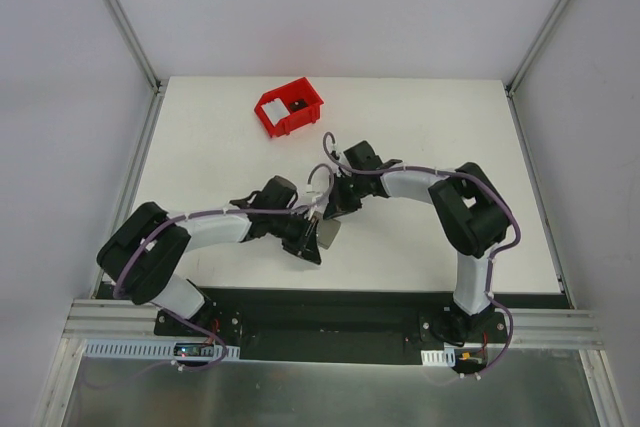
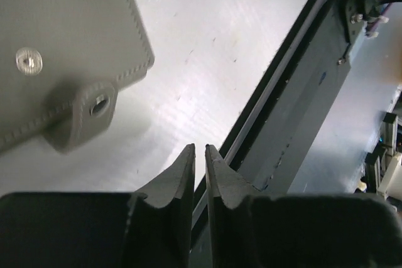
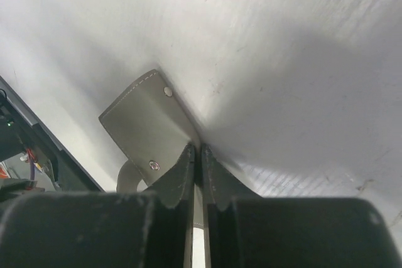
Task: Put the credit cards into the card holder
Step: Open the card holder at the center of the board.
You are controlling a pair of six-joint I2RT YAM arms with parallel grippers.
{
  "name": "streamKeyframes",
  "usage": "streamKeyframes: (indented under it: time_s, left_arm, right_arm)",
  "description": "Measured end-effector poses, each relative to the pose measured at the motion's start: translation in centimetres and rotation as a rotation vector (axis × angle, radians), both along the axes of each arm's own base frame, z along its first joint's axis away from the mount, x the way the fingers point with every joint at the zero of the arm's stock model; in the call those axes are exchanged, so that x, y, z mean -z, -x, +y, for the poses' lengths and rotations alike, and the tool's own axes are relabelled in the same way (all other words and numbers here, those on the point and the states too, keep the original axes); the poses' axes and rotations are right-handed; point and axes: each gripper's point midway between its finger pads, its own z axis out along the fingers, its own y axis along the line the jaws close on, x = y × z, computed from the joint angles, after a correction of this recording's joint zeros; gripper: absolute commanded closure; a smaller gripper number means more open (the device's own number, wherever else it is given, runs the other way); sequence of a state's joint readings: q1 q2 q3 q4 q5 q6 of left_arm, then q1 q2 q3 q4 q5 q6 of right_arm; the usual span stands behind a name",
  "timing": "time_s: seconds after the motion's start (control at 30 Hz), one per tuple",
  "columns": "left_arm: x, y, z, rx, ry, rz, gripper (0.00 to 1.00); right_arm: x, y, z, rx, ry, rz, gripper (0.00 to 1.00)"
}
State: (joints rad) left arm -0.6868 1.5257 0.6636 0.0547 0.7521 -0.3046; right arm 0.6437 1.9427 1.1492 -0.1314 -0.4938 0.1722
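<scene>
The grey card holder is at the table's middle, between the two grippers. In the right wrist view the card holder shows a stitched flap with two snaps, and my right gripper is shut on its edge. In the top view the right gripper is just behind the holder. My left gripper is shut with nothing between the fingers, beside the holder and its snap tab. A white card lies in the red bin with something darker beside it. No gold card shows.
The red bin stands at the back of the white table, left of centre. The table's black front edge and metal rail run close to the left gripper. Grey enclosure walls stand on both sides.
</scene>
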Motion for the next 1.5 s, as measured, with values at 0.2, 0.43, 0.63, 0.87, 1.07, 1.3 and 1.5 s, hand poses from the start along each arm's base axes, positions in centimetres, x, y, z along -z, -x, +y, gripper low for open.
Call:
streamKeyframes:
  time_s: [0.2,0.43,0.63,0.87,1.07,1.3,1.5]
  left_arm:
    - [1.4,0.4,2.4,-0.121,-0.098,-0.056,0.68]
    - [-0.2,-2.5,4.0,-0.347,-0.124,-0.189,0.39]
    - [-2.4,-5.8,5.6,-0.527,-0.095,-0.236,0.28]
    - [-2.4,-8.4,8.3,-0.670,-0.111,-0.202,0.14]
    - [-2.6,-10.2,8.5,-0.681,-0.121,-0.184,0.13]
    - [-3.8,-13.8,6.0,-0.601,-0.094,-0.181,0.13]
    - [-3.2,-16.2,3.5,-0.507,-0.070,-0.147,0.17]
  right_arm:
    - [0.1,-0.3,-0.3,0.033,-0.024,-0.004,0.93]
    - [0.1,0.8,-1.0,0.116,-0.089,-0.020,0.89]
    - [-0.2,1.1,-0.8,0.017,-0.117,-0.065,0.82]
    - [-1.3,0.3,0.2,-0.214,-0.103,-0.142,0.56]
    - [-3.0,-0.7,-0.5,-0.277,-0.054,-0.218,0.44]
    - [-4.1,1.9,-4.0,-0.086,-0.040,-0.178,0.44]
    - [-1.3,7.2,-4.7,0.062,-0.063,0.009,0.44]
